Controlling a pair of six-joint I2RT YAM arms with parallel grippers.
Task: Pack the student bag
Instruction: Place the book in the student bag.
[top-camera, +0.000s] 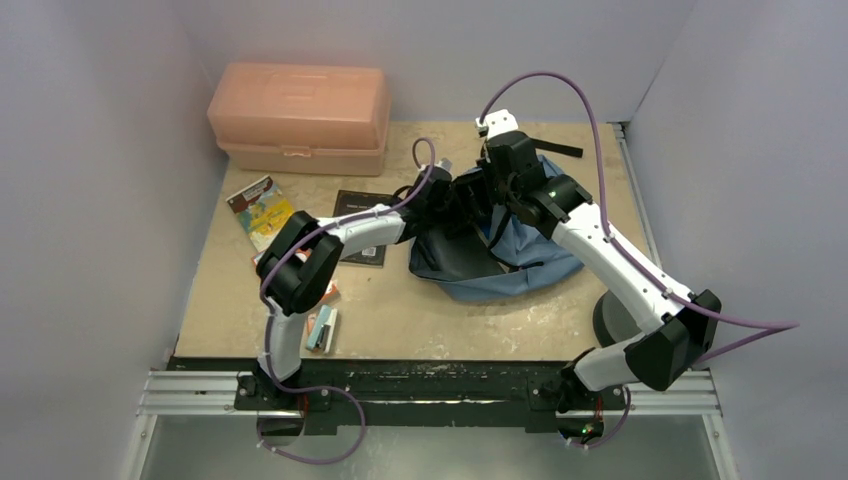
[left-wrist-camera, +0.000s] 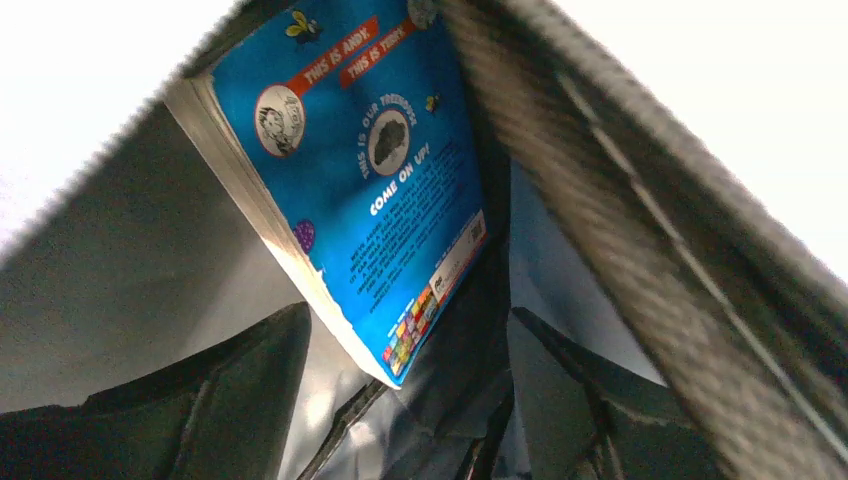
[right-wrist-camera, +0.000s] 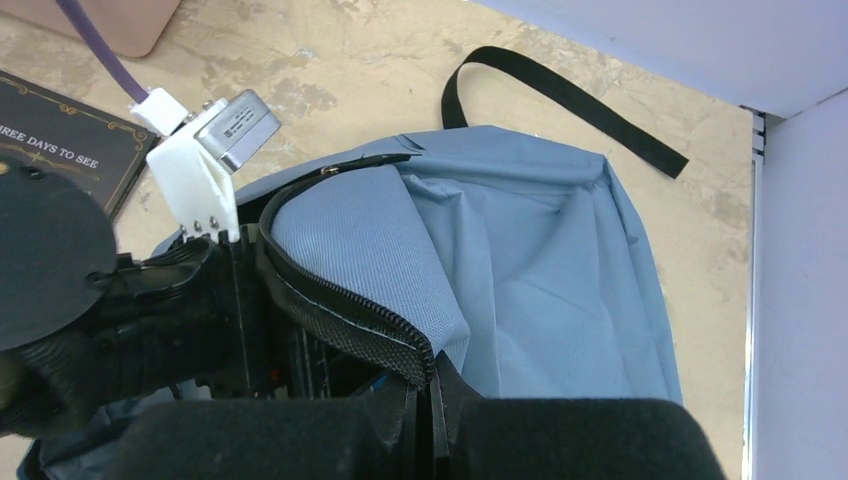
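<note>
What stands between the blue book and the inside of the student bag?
Nothing visible. The blue book already sits inside the student bag, against its dark lining. The right gripper pinches the zipper rim, holding the mouth open. A black woven band runs beside it, not across.

Salmon-pink plastic box (top-camera: 300, 115) at the far left of the table (top-camera: 480, 320) — picture book (top-camera: 262, 210) and black book (top-camera: 358, 205) lie before it.

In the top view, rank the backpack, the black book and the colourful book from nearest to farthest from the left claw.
1. Backpack, centre: left claw is in its opening.
2. Black book, just left of it.
3. Colourful book, farther left.
</note>
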